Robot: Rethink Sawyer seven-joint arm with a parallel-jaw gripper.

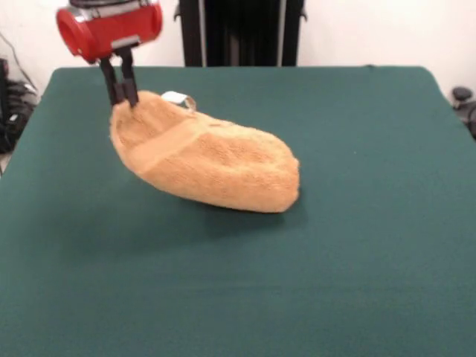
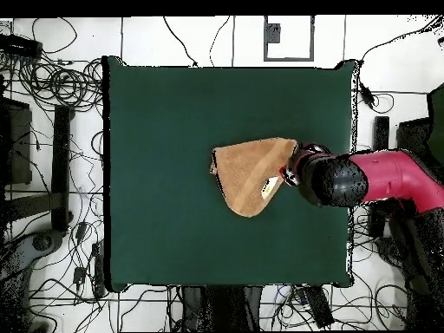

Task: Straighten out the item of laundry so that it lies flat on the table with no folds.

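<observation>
**Towel corner pinched and lifted, fold still to open**

Toward the tabletop's [image 1: 372, 282] back-left corner, as the front camera has it, I have the fingers [image 1: 123, 95] narrowed onto one corner of the towel [image 1: 216, 167], which hangs up off the felt there. The rest of the cloth trails toward the middle of the tabletop, doubled over on itself, with its far end resting down and a rounded fold along the front. A small white tag [image 1: 177, 97] stands up just beside the held corner.

To do this step well, I judge I should draw the held corner away from the resting end, low and slow, so that the doubled layer peels open rather than dragging the whole towel along. I would lower the corner before letting go, so it lands spread and not bunched.

From the front I can see the lift, the pinch and the sag of the cloth. From above, the arm covers the fingers, but that view gives the towel [image 2: 250, 173] as a rough triangle, well clear of every tabletop [image 2: 156, 234] edge, which tells me there is room to pull.
</observation>
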